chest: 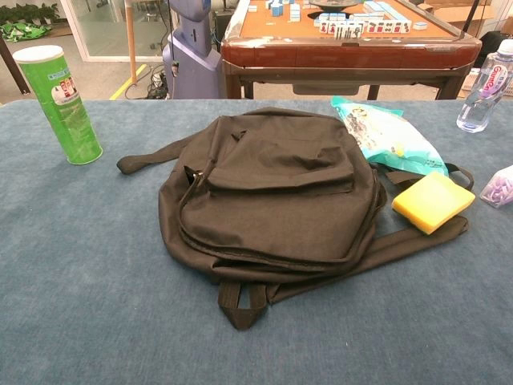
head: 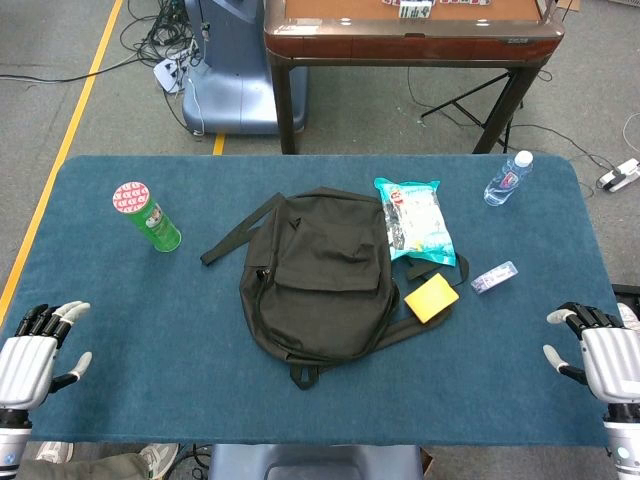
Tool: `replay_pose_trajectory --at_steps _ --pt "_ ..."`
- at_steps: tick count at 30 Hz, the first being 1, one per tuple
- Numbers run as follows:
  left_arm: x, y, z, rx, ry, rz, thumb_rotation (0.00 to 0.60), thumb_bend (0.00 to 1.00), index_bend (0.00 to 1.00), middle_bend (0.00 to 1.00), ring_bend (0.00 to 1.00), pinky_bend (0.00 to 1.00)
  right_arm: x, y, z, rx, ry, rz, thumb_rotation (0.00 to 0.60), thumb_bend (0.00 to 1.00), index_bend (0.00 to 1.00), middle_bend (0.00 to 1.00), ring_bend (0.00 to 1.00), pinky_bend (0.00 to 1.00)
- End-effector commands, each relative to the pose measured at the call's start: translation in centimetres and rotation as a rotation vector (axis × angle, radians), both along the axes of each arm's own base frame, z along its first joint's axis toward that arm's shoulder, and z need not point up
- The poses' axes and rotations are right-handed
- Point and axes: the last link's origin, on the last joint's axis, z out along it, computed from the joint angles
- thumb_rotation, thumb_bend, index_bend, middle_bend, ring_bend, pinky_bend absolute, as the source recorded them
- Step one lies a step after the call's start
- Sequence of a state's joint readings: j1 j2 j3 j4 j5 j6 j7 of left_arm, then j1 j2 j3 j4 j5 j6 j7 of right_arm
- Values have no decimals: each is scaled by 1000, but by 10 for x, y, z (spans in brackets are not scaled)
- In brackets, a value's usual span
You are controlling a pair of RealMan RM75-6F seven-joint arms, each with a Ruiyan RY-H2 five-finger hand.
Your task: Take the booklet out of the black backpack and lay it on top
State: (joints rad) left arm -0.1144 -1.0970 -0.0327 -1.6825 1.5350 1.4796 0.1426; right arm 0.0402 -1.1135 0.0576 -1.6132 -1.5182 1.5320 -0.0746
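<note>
The black backpack lies closed mid-counter; the left robot hand and right robot hand rest empty, fingers apart, at the near corners.

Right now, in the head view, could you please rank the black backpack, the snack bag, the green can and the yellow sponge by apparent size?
1. black backpack
2. snack bag
3. green can
4. yellow sponge; close to the can, so that order is unsure.
</note>
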Motion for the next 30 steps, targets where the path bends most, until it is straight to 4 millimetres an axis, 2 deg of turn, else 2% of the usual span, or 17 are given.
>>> replay_pose_trajectory --at_steps 1,10,16,24,30 --pt "0 0 0 -1 1 -1 600 329 230 201 189 107 0 0 0 1 0 -1 600 198 403 336 314 418" --pt "2 3 -1 -12 -9 -19 600 329 231 201 190 107 1 0 6 -31 3 11 600 198 403 336 314 418" --pt "12 12 -7 -74 -81 -70 600 329 233 201 190 107 5 -6 17 -75 28 30 600 198 403 336 306 418" --pt "46 44 -28 -215 -110 -238 600 329 234 201 190 107 16 -18 24 -81 43 60 600 198 403 336 304 418" --pt "80 71 -56 -323 -125 -359 600 329 234 201 190 107 20 -25 19 -51 34 58 600 198 403 336 304 418"
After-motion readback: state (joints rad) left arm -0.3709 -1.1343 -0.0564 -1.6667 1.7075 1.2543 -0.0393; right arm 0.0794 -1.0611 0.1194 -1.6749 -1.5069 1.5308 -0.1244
